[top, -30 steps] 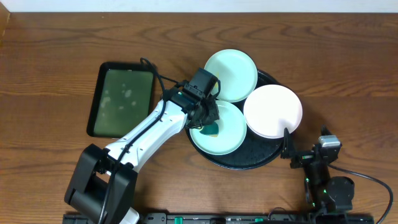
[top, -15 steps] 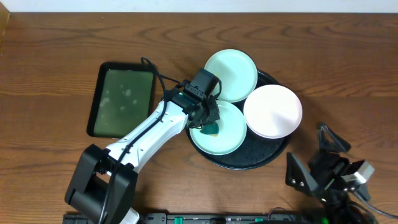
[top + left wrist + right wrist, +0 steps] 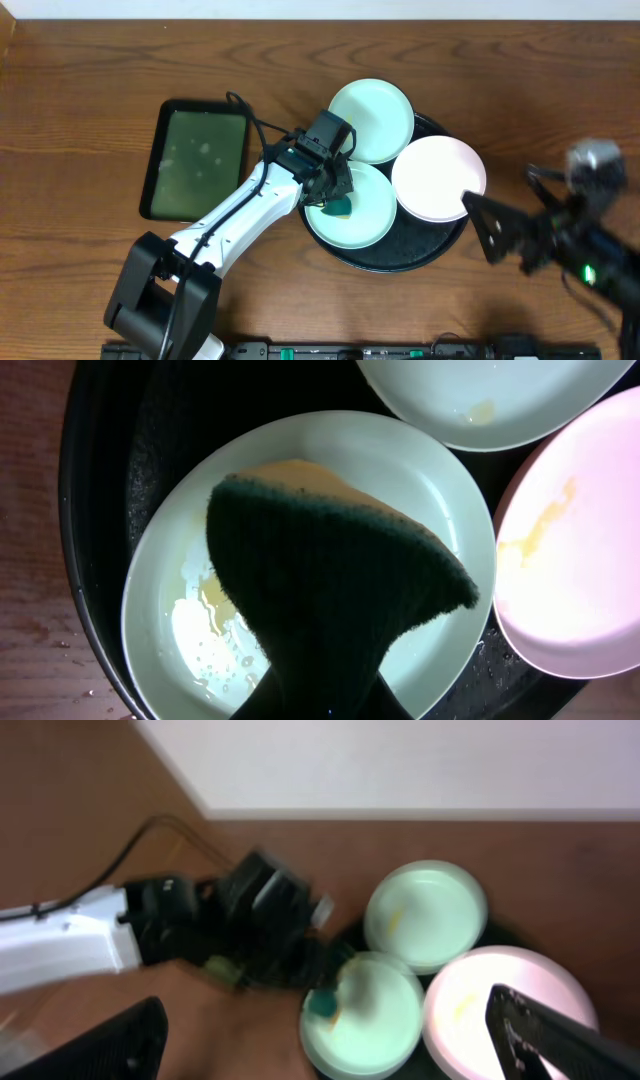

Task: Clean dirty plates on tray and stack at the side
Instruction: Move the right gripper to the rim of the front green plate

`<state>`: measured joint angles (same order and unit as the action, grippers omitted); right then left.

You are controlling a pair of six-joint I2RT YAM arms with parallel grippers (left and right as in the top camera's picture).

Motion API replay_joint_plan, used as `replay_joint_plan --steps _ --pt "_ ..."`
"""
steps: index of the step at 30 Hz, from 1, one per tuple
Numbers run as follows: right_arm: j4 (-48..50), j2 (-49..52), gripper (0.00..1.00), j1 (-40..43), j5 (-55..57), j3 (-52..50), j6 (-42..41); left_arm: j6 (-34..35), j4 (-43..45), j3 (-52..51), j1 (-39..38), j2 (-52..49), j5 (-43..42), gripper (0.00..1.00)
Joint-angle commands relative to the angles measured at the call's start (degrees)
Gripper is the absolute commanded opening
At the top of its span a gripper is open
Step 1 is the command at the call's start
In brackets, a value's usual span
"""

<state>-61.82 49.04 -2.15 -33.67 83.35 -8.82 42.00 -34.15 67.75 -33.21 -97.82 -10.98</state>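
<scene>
Blk tray (image 3: 410, 245): 3 plates (image 3: 438, 178), sponge (image 3: 330, 590)

R wrist view is motion-blurred thruout: the plates and the L arm (image 3: 90, 945) smear, edges soft. The right gripper (image 3: 515, 215) has its fingers (image 3: 540, 1030) cut by that view's bottom edge. Overhead it's streaked, w/ its arm cut off at the R edge. In L wrist view the sponge (image 3: 330, 590) covers the centre of the lower mint plate (image 3: 190, 580), runs off the bottom edge and hides the fingers of the left gripper (image 3: 333, 195). There the white plate (image 3: 570, 560) is cut at R, the upper mint plate (image 3: 480, 390) at top, and the tray (image 3: 100, 480) is mostly under plates.
</scene>
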Motion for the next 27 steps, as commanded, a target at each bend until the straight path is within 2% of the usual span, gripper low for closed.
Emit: replay_joint_plan --steps 1,3,6,7,11,14,17,20,27 --pt "-1.84 9.51 0.99 0.70 -12.13 5.01 4.31 0.11 -0.04 0.07 -0.15 0.72 0.50 0.07" --pt "-0.37 13.03 0.98 0.04 -14.16 5.05 4.17 0.11 -0.04 0.07 -0.13 0.72 0.50 0.07" --pt "-1.22 18.53 0.72 -2.73 -7.93 5.05 3.69 0.11 -0.20 0.07 -0.15 0.72 0.48 0.08" --pt "-1.92 20.50 0.68 -4.17 -3.85 5.05 3.69 0.11 -0.28 0.07 -0.15 0.72 0.50 0.07" --pt "-4.35 30.03 0.63 -11.21 15.89 5.05 4.11 0.11 -0.26 0.07 -0.15 0.72 0.50 0.08" --pt "-4.31 38.23 0.55 -15.10 18.14 5.05 9.51 0.11 -0.24 0.07 -0.15 0.72 0.52 0.08" --pt "-1.66 45.66 0.45 -17.59 22.67 5.05 5.33 0.11 -0.24 0.07 -0.15 0.72 0.52 0.07" --pt "2.19 51.80 0.41 -18.64 23.56 5.05 2.14 0.11 -0.28 0.07 -0.15 0.72 0.50 0.07" --pt "8.63 61.42 0.44 -20.46 22.47 5.05 8.70 0.11 -0.26 0.07 -0.15 0.72 0.52 0.08"
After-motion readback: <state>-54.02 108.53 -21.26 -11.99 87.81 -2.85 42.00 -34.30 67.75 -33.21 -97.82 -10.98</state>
